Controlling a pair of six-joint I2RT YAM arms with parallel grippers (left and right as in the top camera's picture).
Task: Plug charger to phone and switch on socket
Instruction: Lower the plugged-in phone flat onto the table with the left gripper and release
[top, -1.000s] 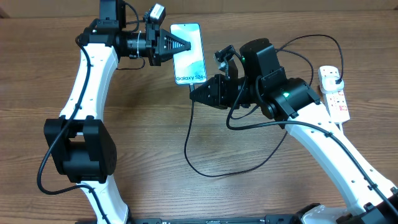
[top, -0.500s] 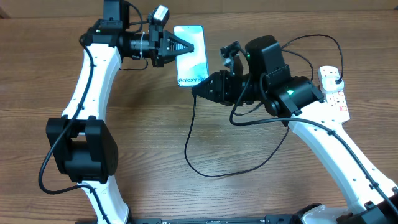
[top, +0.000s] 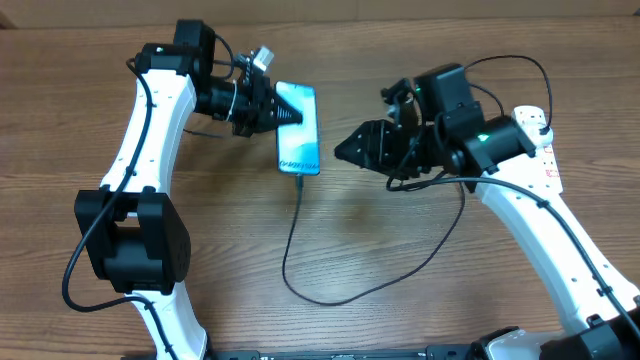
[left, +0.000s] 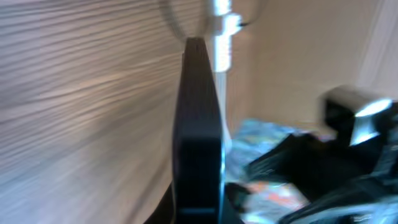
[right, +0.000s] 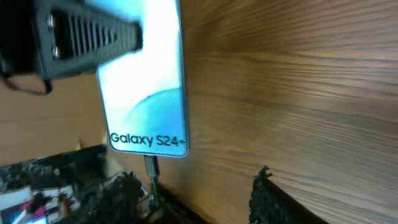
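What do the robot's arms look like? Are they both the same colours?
Yes, they match. The left arm and the right arm have smooth white shells with chunky black joints. A thin black cable loops beside the left arm's big lower joint. The left tool and the right tool are black and taper to points. A tiny green light glows on the right arm.
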